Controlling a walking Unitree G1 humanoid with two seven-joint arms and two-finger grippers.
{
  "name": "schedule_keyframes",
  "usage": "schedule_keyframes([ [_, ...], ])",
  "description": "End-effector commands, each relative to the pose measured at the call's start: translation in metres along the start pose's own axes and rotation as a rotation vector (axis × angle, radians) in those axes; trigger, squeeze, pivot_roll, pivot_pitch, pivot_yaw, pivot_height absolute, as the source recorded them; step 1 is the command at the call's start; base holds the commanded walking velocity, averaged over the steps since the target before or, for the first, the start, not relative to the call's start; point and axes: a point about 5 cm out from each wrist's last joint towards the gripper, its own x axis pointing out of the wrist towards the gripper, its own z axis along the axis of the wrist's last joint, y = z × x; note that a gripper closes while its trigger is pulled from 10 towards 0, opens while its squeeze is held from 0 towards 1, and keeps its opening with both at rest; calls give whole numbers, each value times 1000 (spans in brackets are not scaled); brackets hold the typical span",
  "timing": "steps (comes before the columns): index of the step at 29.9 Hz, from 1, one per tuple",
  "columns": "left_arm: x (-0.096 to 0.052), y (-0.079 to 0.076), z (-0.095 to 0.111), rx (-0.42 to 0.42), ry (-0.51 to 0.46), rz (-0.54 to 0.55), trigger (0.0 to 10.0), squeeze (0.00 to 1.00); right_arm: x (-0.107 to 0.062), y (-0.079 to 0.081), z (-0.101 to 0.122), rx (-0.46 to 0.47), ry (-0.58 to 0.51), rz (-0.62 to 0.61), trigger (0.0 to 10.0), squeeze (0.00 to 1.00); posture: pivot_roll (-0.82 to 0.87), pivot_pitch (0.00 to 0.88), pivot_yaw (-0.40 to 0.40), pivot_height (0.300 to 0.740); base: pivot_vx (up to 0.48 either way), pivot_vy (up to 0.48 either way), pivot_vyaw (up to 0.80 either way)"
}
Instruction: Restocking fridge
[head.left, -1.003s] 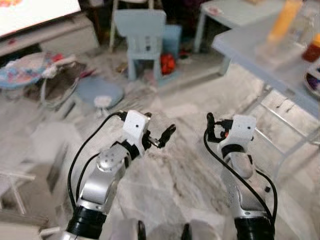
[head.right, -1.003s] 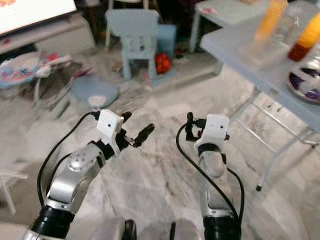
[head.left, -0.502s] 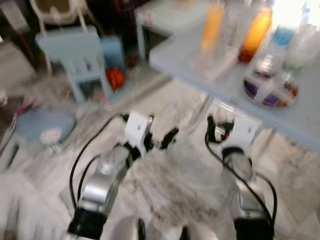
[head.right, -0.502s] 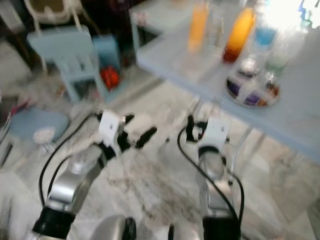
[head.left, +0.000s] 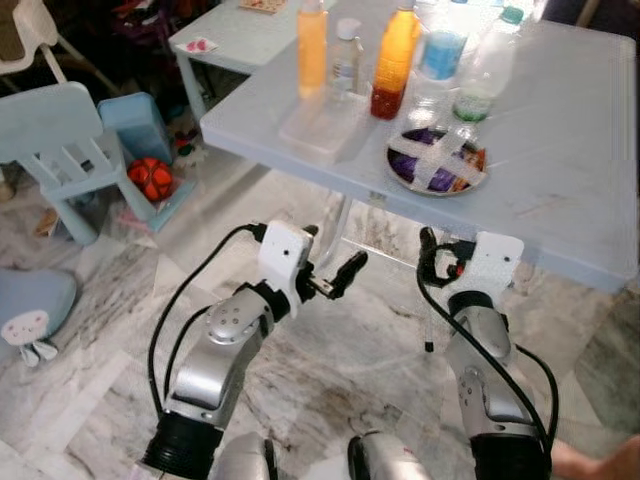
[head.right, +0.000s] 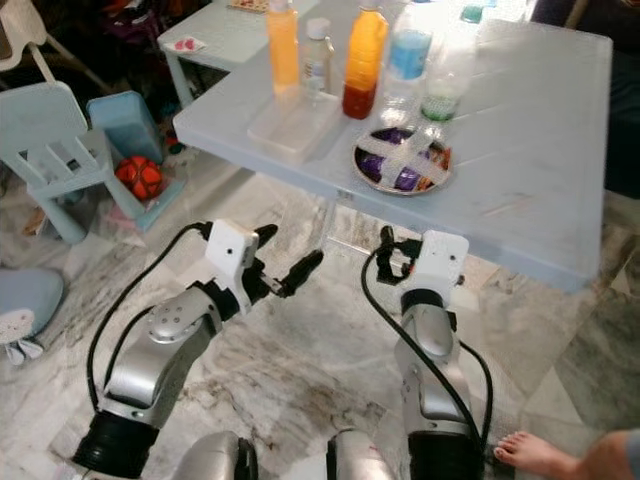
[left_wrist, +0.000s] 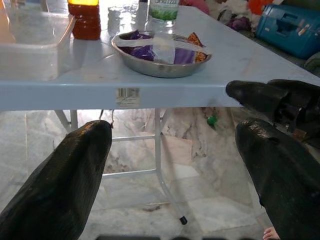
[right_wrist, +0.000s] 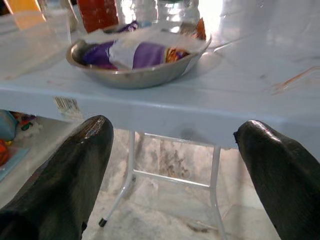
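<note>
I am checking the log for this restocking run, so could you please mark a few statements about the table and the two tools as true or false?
1. The metal bowl on the grey table holds snack packets. True.
2. The left tool is shut on a bottle. False: it is open and holds nothing, in front of the table edge.
3. A clear plastic container lies on the table beside the bowl. True.
4. The right tool rests inside the bowl. False: it is open, level with the table edge and short of it.
5. A red ball sits on the table. False: it is on the floor by the blue child's chair.
</note>
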Motion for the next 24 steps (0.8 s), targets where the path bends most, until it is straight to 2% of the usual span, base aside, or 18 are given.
schedule_keyframes([
  [1,-2,2,1,6,1,13,10000,0,3,6,5,36,-23,16,10000,0,45,108,34,740,0,0,0],
  [3,-2,3,1,7,0,17,10000,0,6,8,9,61,-39,15,10000,0,51,110,37,740,0,0,0],
  [7,-3,4,1,9,2,24,10000,0,18,10,22,182,-57,-31,10000,0,58,113,42,740,0,0,0],
  [14,-5,5,3,17,6,18,10000,0,38,18,42,252,-101,-43,10000,0,75,117,50,740,0,0,0],
  [18,-6,4,4,21,9,11,10000,0,46,19,48,342,-92,-90,10000,0,86,123,57,740,0,0,0],
  [24,-9,2,3,27,24,-7,10000,0,60,23,52,421,-80,-121,10000,0,110,135,74,740,0,0,0],
])
